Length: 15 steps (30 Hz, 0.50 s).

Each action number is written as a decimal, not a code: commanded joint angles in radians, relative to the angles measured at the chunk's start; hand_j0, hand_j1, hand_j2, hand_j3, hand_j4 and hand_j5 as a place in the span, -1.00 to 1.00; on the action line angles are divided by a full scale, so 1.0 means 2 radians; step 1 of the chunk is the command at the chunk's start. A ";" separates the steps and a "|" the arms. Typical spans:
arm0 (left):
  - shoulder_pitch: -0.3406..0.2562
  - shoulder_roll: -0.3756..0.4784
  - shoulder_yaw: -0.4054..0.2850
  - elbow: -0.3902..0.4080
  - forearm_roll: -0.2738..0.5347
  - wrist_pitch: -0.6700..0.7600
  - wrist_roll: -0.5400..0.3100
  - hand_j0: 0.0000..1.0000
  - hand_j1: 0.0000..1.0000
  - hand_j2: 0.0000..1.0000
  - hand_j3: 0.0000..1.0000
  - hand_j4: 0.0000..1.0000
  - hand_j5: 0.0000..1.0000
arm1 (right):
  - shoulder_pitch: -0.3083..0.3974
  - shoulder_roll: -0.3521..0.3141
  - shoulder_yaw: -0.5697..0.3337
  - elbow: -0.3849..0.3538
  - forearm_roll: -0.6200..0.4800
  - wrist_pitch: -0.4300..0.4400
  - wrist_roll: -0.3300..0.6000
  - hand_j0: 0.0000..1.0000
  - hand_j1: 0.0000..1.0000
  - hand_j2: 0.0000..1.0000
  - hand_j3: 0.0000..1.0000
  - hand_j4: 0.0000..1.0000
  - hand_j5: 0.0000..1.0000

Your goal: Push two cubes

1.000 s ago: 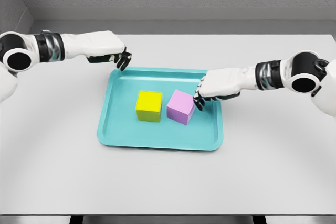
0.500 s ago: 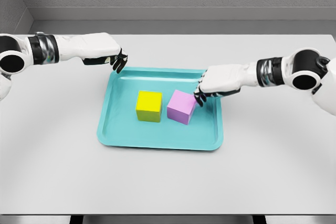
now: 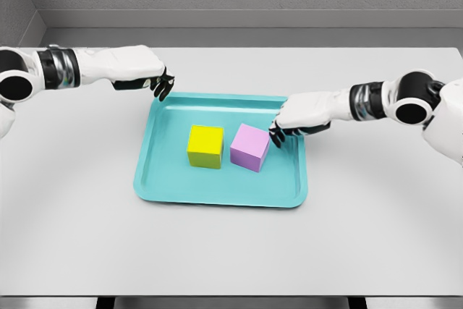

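A yellow cube (image 3: 205, 146) and a pink cube (image 3: 250, 147) sit side by side, a small gap between them, inside a teal tray (image 3: 217, 189) on the grey table. My right hand (image 3: 278, 132) hovers at the pink cube's upper right corner, fingers curled downward, fingertips at or just off the cube; it holds nothing. Beyond the tray's far left corner my left hand (image 3: 162, 85) hangs with its fingers curled down, well away from the yellow cube.
The grey table (image 3: 231, 251) stretches wide around the tray, with a wall behind its far edge. The tray's raised rim (image 3: 300, 171) runs just below my right hand.
My left hand moved slightly leftwards, staying near the tray's corner. My right hand lifted slightly at the pink cube's corner. Both cubes have stayed in place.
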 commanded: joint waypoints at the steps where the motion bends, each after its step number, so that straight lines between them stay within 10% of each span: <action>1: 0.001 0.001 0.000 0.000 0.003 0.001 0.000 -0.60 -0.60 -0.60 -0.60 -0.60 -0.60 | 0.000 0.008 0.000 0.003 -0.002 0.001 0.000 -0.10 -0.10 -0.10 -0.10 -0.10 -0.10; 15: 0.001 0.001 0.000 0.000 0.003 0.001 0.000 -0.60 -0.60 -0.60 -0.60 -0.60 -0.60 | -0.012 0.046 0.000 0.024 0.005 0.001 0.000 -0.10 -0.10 -0.10 -0.10 -0.10 -0.10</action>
